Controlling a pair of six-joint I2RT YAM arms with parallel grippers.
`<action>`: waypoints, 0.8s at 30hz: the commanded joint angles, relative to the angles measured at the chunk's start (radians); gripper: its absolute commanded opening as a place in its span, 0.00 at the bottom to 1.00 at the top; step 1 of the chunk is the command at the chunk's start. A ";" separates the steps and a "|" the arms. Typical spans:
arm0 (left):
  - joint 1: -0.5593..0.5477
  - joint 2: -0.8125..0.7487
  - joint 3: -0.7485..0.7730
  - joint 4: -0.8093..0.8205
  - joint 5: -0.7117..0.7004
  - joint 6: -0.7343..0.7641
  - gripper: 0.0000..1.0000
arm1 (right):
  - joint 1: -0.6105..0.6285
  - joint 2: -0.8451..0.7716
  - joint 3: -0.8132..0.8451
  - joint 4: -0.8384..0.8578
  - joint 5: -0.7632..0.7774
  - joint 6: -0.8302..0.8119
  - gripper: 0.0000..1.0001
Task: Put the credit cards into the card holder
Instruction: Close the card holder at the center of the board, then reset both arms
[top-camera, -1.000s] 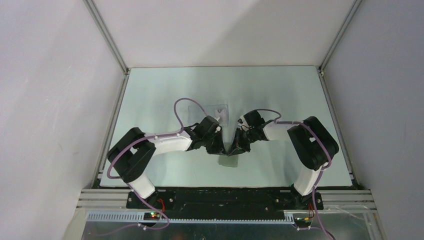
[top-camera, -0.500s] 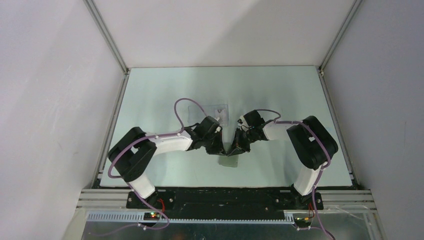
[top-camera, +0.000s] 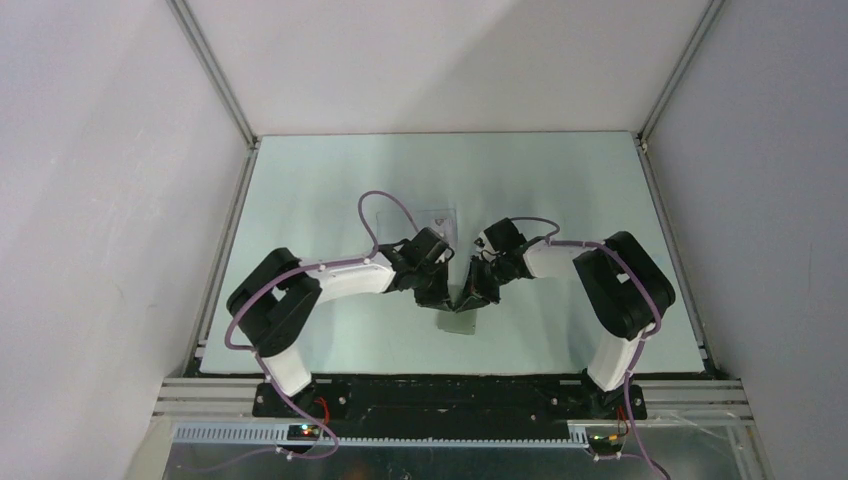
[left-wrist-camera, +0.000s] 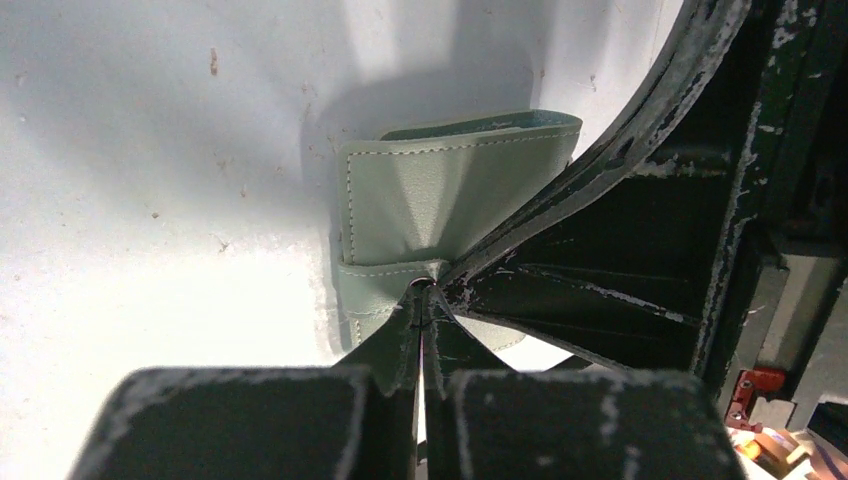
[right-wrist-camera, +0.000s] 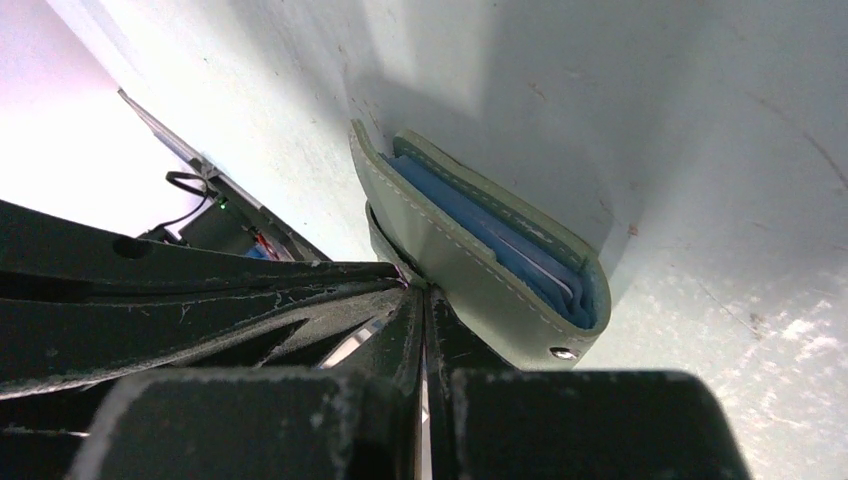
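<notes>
At one edge of the card holder (left-wrist-camera: 450, 190), the left gripper (left-wrist-camera: 420, 300) has its two fingers pressed together. They appear to nip the holder's narrow stitched band right at the tips. The right gripper (right-wrist-camera: 420, 295) comes at the same spot from the other side, also clamped thin, with its tips on the holder's lower flap. The two sets of fingertips are touching or very nearly so.

Just beyond the tips, the holder rests on the pale table (top-camera: 330, 180), half folded. It is grey-green with pale stitching and rounded corners, and its two flaps gape in a narrow wedge that shows the light-blue lining. A small metal snap (right-wrist-camera: 562, 353) sits at a corner of the outer flap, not yet fastened. Tucked into the blue lining are thin whitish edges that I take to be the credit cards (right-wrist-camera: 553, 272). They sit deep in the fold, and I cannot tell how many there are.

Farther from the holder, on the side away from the arm bases, a clear plastic case (top-camera: 441, 216) lies flat and looks empty.

By my reading the task is close to finished. The cards seem to be seated, and no loose card shows around the holder, though the arms hide some of the table. What seems left is pressing the flaps shut and letting go.
</notes>
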 joint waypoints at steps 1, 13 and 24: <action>-0.048 0.129 0.009 -0.021 -0.140 -0.019 0.00 | 0.045 0.063 -0.026 -0.072 0.271 -0.019 0.00; -0.042 -0.051 0.024 -0.019 -0.175 0.023 0.19 | 0.051 -0.211 0.002 -0.059 0.222 -0.044 0.60; 0.268 -0.522 -0.302 0.324 0.049 -0.012 0.82 | -0.076 -0.475 0.033 -0.223 0.373 -0.161 0.99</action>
